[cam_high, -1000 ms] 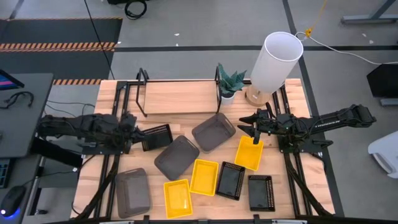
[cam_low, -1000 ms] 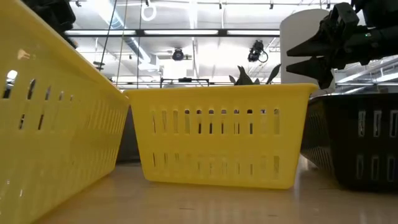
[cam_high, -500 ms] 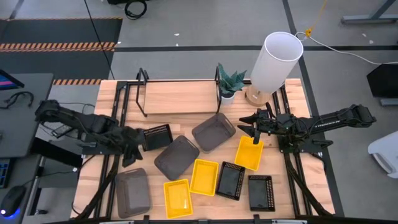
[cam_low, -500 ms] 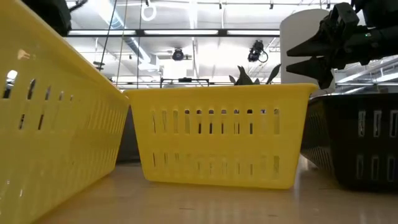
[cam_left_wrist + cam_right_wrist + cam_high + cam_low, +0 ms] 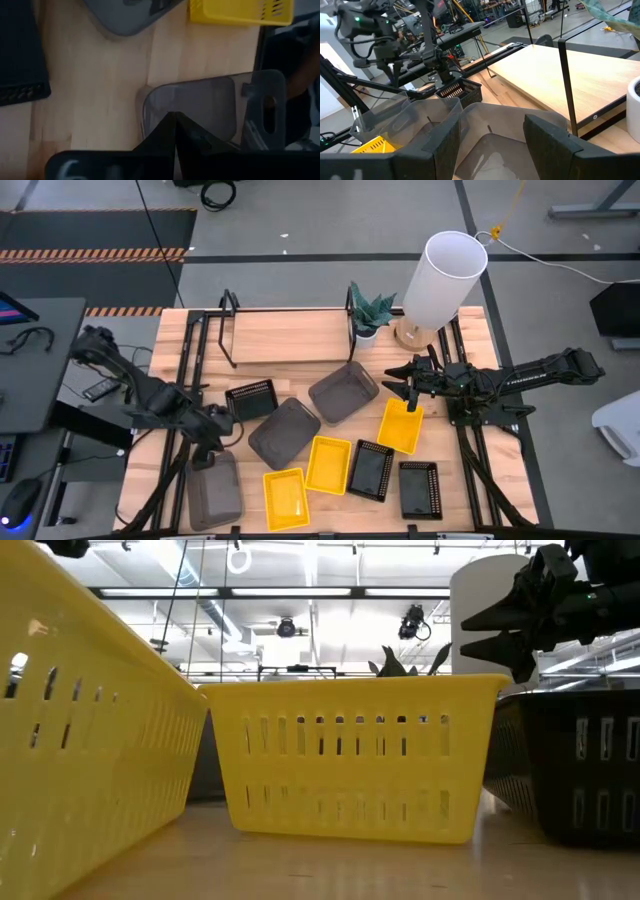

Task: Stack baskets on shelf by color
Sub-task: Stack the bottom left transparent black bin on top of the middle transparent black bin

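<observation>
shelf [image 5: 290,337] at far edge of desk [image 5: 460,480], bare, nothing stacked on it yet. baskets loose on the desk in front of it: grey ones at near left corner [image 5: 214,488], at centre [image 5: 284,432] and just below the shelf's right end [image 5: 343,392]; yellow ones at [image 5: 285,499], [image 5: 329,464] and [image 5: 400,425]; black mesh ones at [image 5: 251,400], [image 5: 370,470] and [image 5: 420,489]. left gripper [image 5: 207,442] low over far rim of the near-left grey basket, between it and the left black one; in wrist view fingers [image 5: 172,132] drawn together to a point over that grey rim [image 5: 190,107], closed, nothing held. right gripper [image 5: 408,383] hovering between the right-hand grey basket and the upper yellow one, fingers [image 5: 547,145] spread wide, empty. potted plant [image 5: 370,313] and white cylinder [image 5: 441,277] at the shelf's right end. judged: thin plastic, light, slightly springy, smooth walls likely to slip; solid grey ones best pinched over a short rim wall, one finger inside, one outside; black mesh gives more bite. likely to skate on the wood if nudged.
</observation>
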